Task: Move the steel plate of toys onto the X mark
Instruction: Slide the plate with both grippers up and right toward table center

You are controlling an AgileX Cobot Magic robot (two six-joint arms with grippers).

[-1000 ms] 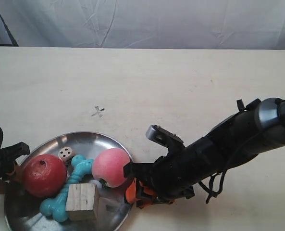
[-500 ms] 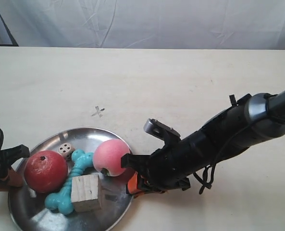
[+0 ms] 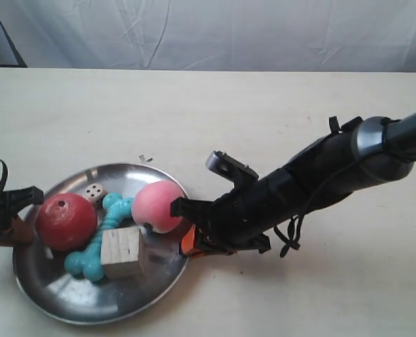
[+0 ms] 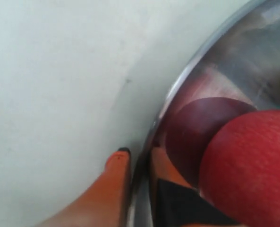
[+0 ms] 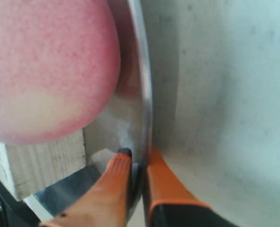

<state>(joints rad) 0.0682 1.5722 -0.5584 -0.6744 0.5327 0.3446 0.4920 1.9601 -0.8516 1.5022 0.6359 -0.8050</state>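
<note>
The steel plate [image 3: 67,298] carries the red apple [image 3: 66,221], pink peach [image 3: 158,206], turquoise bone [image 3: 95,242], wooden cube [image 3: 122,253] and die [image 3: 93,191]. Its far rim lies over the X mark [image 3: 143,159], of which only a tip shows. My right gripper [image 3: 190,244] is shut on the plate's rim beside the peach. In the right wrist view the gripper [image 5: 139,165] pinches the rim [image 5: 142,94] next to peach [image 5: 50,66] and cube [image 5: 40,161]. My left gripper [image 3: 18,228] is shut on the opposite rim; the left wrist view shows the gripper [image 4: 139,170] on the rim [image 4: 187,75] by the apple [image 4: 253,170].
The pale table [image 3: 278,119] stretches behind and to the right of the plate, with a white cloth backdrop [image 3: 215,31] beyond its far edge. The right arm's black body [image 3: 313,186] lies low over the table at the right.
Both arms have carried the plate away from the near edge toward the X mark. Its far rim now covers most of the X, which was fully visible before.
</note>
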